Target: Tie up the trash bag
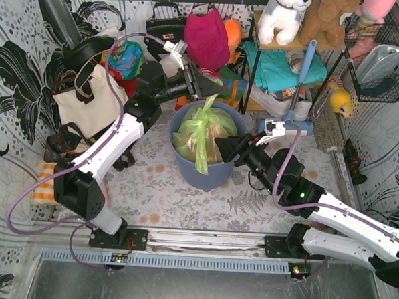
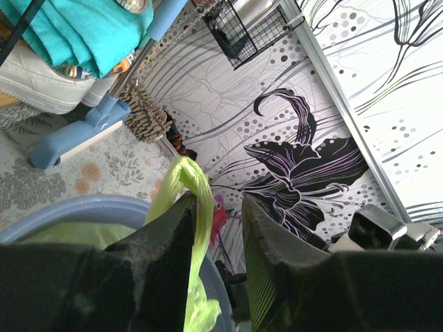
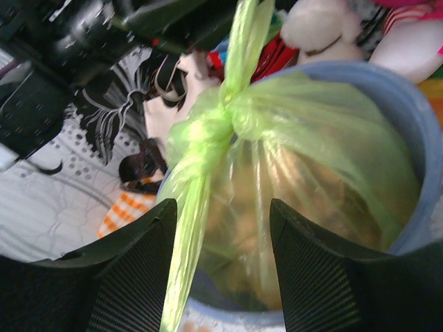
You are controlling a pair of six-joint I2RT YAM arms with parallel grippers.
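Two jaws parted | left arm (image 1: 110, 142) over trash bag (image 1: 202, 131) | right arm (image 1: 343, 215) beside

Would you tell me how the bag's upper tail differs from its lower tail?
The upper tail rises from the knot to the left gripper; the lower tail hangs slack over the front of the bin. The upper tail lies against one left finger; the lower tail hangs just beyond the parted fingers of the right gripper. Both are twisted light-green plastic.
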